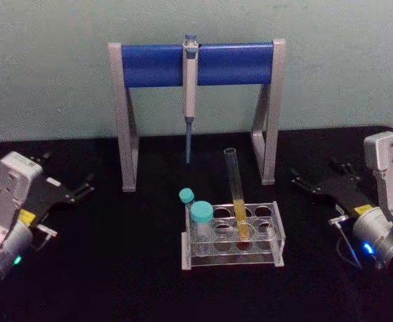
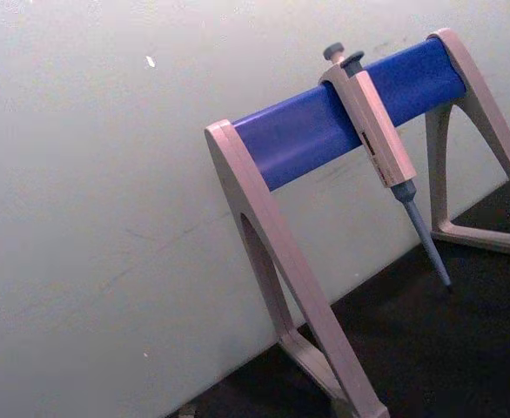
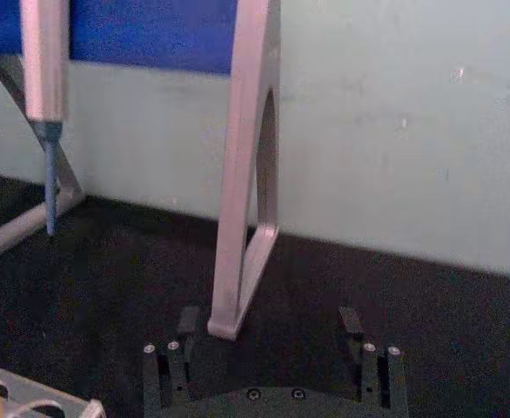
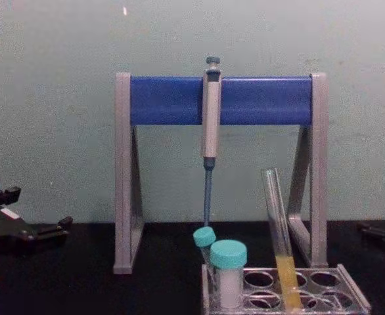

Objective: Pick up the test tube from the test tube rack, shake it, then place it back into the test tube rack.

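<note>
Nothing is picked yet: the long clear glass test tube (image 1: 237, 194) with yellow liquid leans in the small clear plastic rack (image 1: 277, 236), while the open, empty right gripper (image 1: 304, 182) at three o'clock must reach it.

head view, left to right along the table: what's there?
left gripper → stand's left leg → teal-capped tubes → test tube in the test tube rack → right gripper
</note>
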Controlling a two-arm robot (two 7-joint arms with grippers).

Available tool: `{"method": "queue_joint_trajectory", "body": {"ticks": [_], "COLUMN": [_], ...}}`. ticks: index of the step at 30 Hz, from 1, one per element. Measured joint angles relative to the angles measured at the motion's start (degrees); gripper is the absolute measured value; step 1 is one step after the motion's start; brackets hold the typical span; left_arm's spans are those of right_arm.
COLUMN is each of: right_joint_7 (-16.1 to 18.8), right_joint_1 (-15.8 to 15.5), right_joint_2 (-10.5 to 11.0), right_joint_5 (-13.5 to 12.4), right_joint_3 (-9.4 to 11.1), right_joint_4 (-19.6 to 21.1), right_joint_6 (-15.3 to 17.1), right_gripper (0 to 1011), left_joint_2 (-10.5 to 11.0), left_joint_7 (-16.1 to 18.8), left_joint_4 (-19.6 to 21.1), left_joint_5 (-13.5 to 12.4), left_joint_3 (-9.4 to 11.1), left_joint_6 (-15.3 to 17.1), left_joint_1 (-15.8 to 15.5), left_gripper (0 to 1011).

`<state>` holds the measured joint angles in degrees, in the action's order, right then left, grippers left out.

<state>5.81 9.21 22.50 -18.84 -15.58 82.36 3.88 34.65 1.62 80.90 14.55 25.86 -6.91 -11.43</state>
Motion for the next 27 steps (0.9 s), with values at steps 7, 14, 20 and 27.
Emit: {"method": "queue_joint_trajectory", "body": {"ticks": [7,14,20,27], "right_joint_7": [1.10,1.03,0.95,0.88], "right_joint_1": [0.20,0.21,0.21,0.21], "right_joint_2": [-0.74,-0.62,-0.56,-0.52], "right_joint_5": [-0.58,-0.55,-0.52,-0.49], "right_joint_3": [0.68,0.53,0.45,0.39], "right_joint_4": [-1.03,-0.94,-0.86,-0.80], "right_joint_6": [1.17,1.10,1.02,0.92], "right_gripper": [1000,1000,1000,1000], "left_joint_2": [0.00,0.00,0.00,0.00], "left_joint_7": [0.00,0.00,0.00,0.00], "left_joint_4": [0.00,0.00,0.00,0.00], "left_joint_5": [0.00,0.00,0.00,0.00], "left_joint_3": [0.00,0.00,0.00,0.00], "left_joint_6": [0.00,0.00,0.00,0.00], "left_joint_1": [0.00,0.00,0.00,0.00], "left_gripper": [1002,1001,1001,1001]}}
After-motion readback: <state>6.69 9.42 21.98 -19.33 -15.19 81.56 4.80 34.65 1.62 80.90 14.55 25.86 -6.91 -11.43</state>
